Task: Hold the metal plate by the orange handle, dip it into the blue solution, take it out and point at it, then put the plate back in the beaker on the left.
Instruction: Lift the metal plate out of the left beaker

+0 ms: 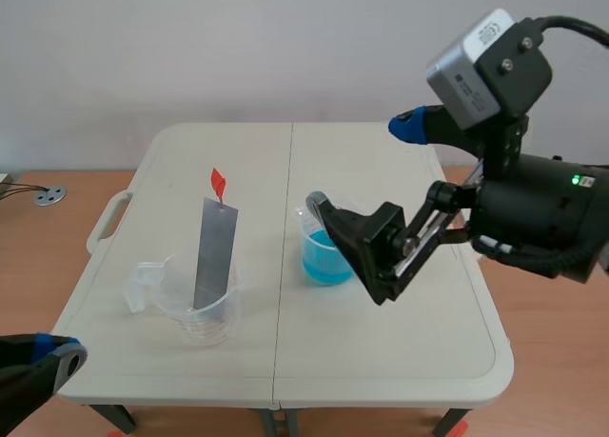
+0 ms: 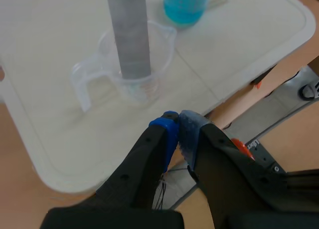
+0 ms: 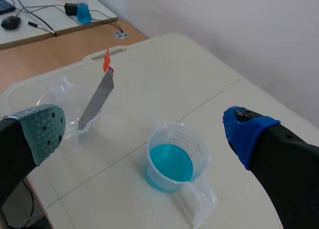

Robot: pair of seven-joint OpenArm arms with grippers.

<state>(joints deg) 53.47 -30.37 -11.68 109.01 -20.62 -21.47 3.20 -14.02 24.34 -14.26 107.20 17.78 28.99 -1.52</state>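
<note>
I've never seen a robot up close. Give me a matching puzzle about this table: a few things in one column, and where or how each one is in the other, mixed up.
Things:
1. metal plate
2. blue solution
3. left gripper
4. right gripper

Places or states:
A. fingers wide open, raised above the table
B. standing in the clear beaker
C. fingers shut, by the table's near left corner
D. in the right-hand beaker

Pairs: 1-B, 2-D, 3-C, 4-A.
</note>
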